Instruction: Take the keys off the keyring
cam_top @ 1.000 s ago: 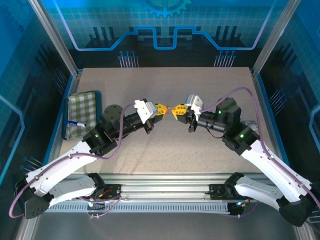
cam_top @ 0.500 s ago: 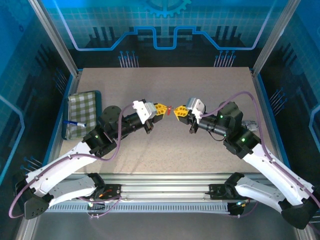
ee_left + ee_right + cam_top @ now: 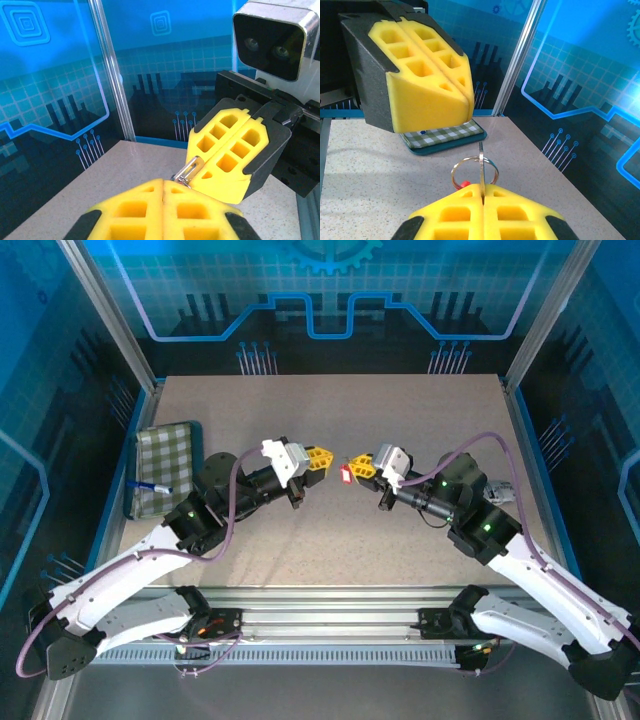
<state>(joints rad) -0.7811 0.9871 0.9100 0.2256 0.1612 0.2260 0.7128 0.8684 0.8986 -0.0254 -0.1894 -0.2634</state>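
My right gripper (image 3: 482, 186) is shut on a thin grey key (image 3: 481, 160), seen edge-on and standing up from the fingertips. A round keyring (image 3: 497, 172) hangs on that key, and a small red tag (image 3: 465, 184) sits by it. From above, the right gripper (image 3: 360, 466) and red tag (image 3: 347, 475) are at mid-table. My left gripper (image 3: 322, 458) faces it across a small gap, shut, with nothing seen between its fingers (image 3: 420, 85). In the left wrist view the key (image 3: 187, 170) pokes out of the right fingers (image 3: 230, 150), close to the left gripper (image 3: 164, 181).
A green checked pouch (image 3: 165, 465) with a blue pen (image 3: 150, 487) lies at the left edge of the table. A dark round joint (image 3: 228, 462) sits on the left arm. A small grey metal thing (image 3: 498, 490) lies near the right arm's elbow.
The two grippers have drawn apart. The right one shifted slightly and turned a little with the ring and red tag. The left one shifted a little to the left.
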